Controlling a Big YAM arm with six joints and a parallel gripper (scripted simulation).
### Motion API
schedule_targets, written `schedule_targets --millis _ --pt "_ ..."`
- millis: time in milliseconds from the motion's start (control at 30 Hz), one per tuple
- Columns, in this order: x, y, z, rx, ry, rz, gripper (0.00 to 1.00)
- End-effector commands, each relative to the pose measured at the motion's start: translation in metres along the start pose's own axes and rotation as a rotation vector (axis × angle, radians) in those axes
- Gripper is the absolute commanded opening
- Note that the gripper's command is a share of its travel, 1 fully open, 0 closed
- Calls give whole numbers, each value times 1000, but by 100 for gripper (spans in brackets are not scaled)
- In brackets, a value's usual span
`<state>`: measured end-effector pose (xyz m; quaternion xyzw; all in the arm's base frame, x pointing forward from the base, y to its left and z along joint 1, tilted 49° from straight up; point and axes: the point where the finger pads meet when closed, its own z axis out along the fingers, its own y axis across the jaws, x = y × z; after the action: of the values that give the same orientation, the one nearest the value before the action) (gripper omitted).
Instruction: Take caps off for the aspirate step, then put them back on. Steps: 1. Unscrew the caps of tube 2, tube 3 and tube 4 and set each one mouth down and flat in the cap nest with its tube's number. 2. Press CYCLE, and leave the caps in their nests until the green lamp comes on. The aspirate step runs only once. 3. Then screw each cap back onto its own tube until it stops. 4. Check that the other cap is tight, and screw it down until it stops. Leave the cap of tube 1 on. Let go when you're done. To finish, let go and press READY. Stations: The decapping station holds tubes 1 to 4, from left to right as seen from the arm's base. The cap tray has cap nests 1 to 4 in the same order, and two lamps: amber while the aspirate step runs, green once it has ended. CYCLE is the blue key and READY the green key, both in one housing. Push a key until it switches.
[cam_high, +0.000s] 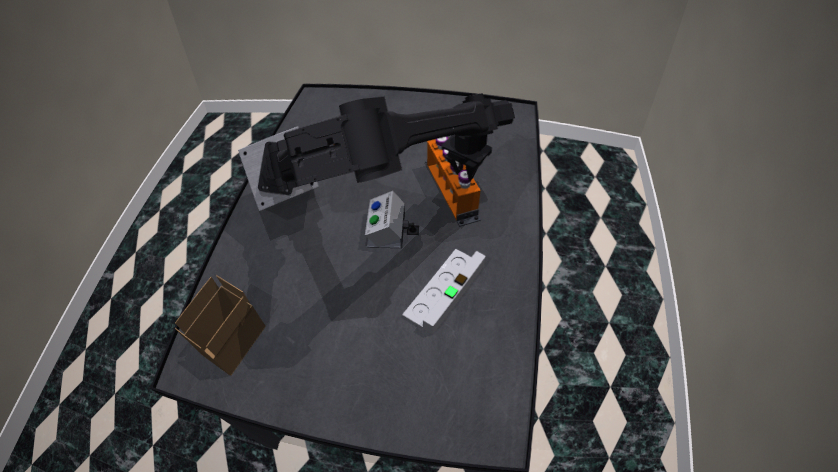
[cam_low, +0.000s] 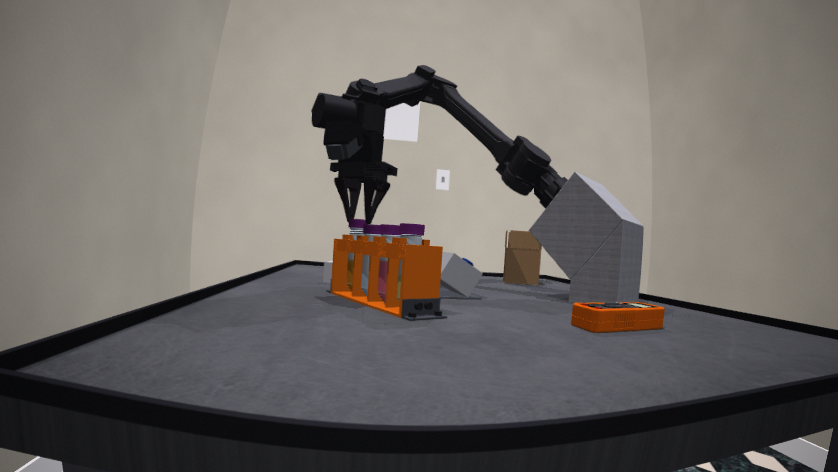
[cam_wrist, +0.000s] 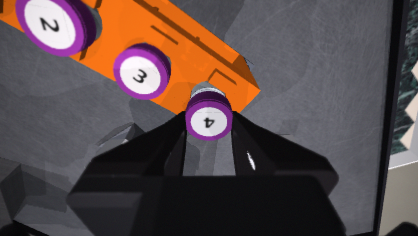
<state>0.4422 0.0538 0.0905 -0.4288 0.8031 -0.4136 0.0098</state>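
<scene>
Wrist view: jaws (cam_high: 461, 171) (cam_low: 359, 221) clamped on cap 4 (cam_high: 463, 175) (cam_low: 356, 223) (cam_wrist: 209, 121), near orange rack's (cam_high: 467, 202) (cam_low: 421, 269) (cam_wrist: 245, 92) end edge.

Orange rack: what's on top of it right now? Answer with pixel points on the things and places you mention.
Purple caps numbered 2 (cam_wrist: 49, 25), 3 (cam_wrist: 140, 76) and 4 (cam_wrist: 209, 121) show on its tubes. The threads inside cap 4 are covered.

A dark grey, faintly scuffed tabletop (cam_high: 363, 381) (cam_low: 445, 375) (cam_wrist: 340, 55) is bordered by a raised black rim (cam_high: 536, 281) (cam_low: 410, 436) (cam_wrist: 392, 125). On it, the orange decapping station (cam_high: 467, 203) (cam_low: 421, 272) (cam_wrist: 245, 92) is taken as the landmark. In the top view, the grey key housing (cam_high: 388, 225) (cam_low: 463, 275) is set left of the station and the white cap tray (cam_high: 423, 301) below it. An open cardboard box (cam_high: 234, 340) (cam_low: 521, 263) is stood well apart, toward the lower left. The arm's metal base plate (cam_high: 256, 186) is seated beyond the housing from the station. In the exterior view, an orange-cased device (cam_low: 618, 317) is seen well to the station's right.
</scene>
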Motion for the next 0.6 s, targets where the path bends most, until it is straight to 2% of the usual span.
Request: schedule_targets --millis 0,567 --pt "2 5 10 -9 12 -11 0" --pt "1 4 11 -6 7 -9 0"
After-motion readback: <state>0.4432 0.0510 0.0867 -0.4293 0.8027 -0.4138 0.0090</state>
